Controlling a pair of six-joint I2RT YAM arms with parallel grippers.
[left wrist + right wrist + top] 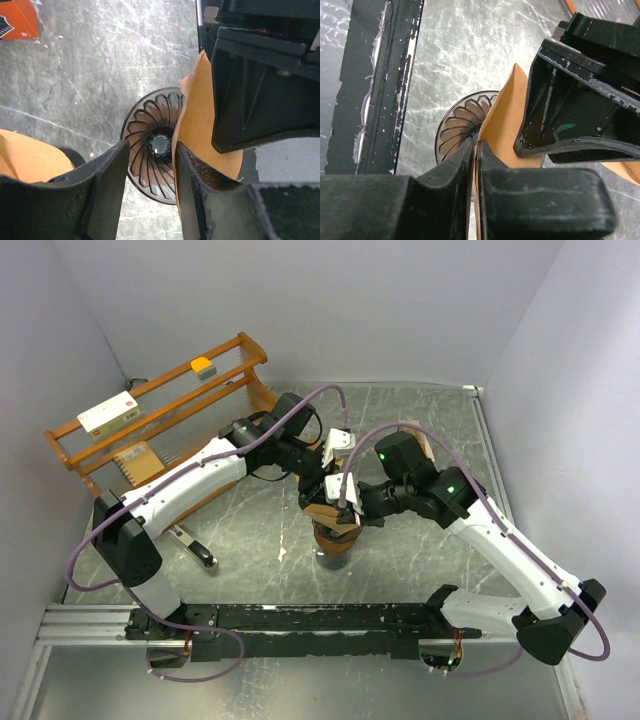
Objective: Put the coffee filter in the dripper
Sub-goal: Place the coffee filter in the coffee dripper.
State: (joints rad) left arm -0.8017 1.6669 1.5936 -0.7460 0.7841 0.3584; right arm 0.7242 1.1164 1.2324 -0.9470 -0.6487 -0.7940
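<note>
- The right gripper [476, 145] is pinched tight on the edge of the brown paper filter [507, 115], holding it upright just above the dripper [150, 117].
- The left gripper [151, 147] stands partly open. Its fingers clamp nothing, and filter paper shows on the outer side of each.
- The dripper — dark, ribbed, see-through — sits on a glass on the grey marbled table [90, 65], directly below both grippers.
- A wooden rack [150, 415] stands at the table's far left.

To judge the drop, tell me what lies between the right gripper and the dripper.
Only the paper filter: the right gripper pinches its edge, and it covers part of the dripper, seen in the right wrist view.
</note>
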